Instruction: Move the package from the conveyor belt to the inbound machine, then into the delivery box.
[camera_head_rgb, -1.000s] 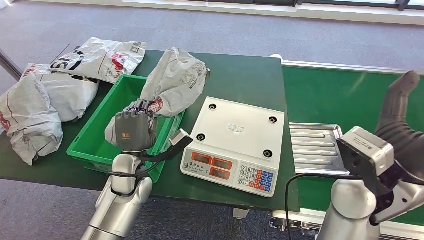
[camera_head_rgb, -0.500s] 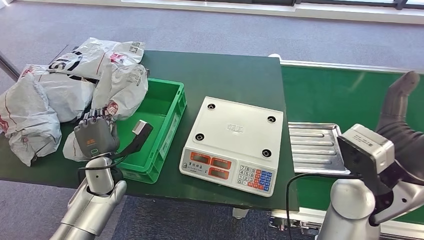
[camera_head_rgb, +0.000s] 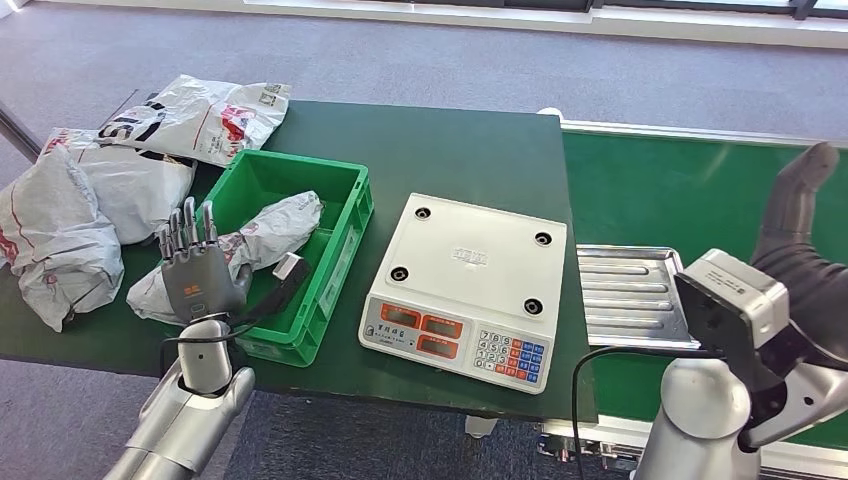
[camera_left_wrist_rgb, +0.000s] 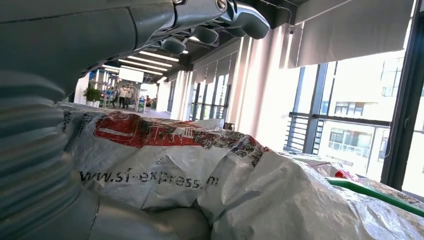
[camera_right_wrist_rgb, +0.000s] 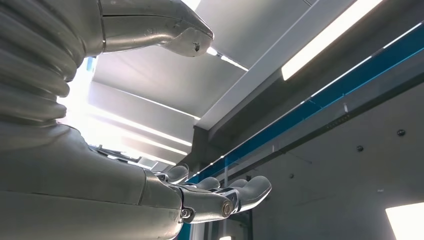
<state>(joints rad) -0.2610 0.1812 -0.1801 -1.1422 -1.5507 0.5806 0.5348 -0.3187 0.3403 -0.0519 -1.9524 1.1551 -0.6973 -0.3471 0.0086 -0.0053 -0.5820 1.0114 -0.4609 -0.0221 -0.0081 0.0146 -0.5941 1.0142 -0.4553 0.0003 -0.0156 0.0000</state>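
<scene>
Your left hand (camera_head_rgb: 197, 275) is up at the lower left of the head view, fingers straight and fanned apart, holding nothing. Right behind it lies the package (camera_head_rgb: 243, 252), a crumpled grey mailer draped over the left wall of the green delivery box (camera_head_rgb: 345, 245): one end inside the bin, the other hanging out onto the dark green table (camera_head_rgb: 460, 150). The hand covers the middle of the bag, so you can't tell whether the palm touches it.

In the left wrist view the package (camera_left_wrist_rgb: 200, 175) sits close under the hand (camera_left_wrist_rgb: 75, 75). Black print reads "www.sf-express", with the ending creased and hard to read. A red logo above it is too wrinkled to make out.

Your right hand (camera_right_wrist_rgb: 220, 195) appears in the right wrist view, palm toward the ceiling, fingers loosely extended and apart, nothing in them. At the lower right of the head view part of the hand shows beyond the grey wrist housing, one digit pointing up.

The inbound machine (camera_head_rgb: 470, 285), a white scale with red displays and a coloured keypad, sits bare at centre frame. Its small markings are unreadable. The conveyor belt (camera_head_rgb: 680, 190) runs off the right edge. Other mailers (camera_head_rgb: 90, 190) pile up at the upper left, their bold black lettering cut off by folds.
</scene>
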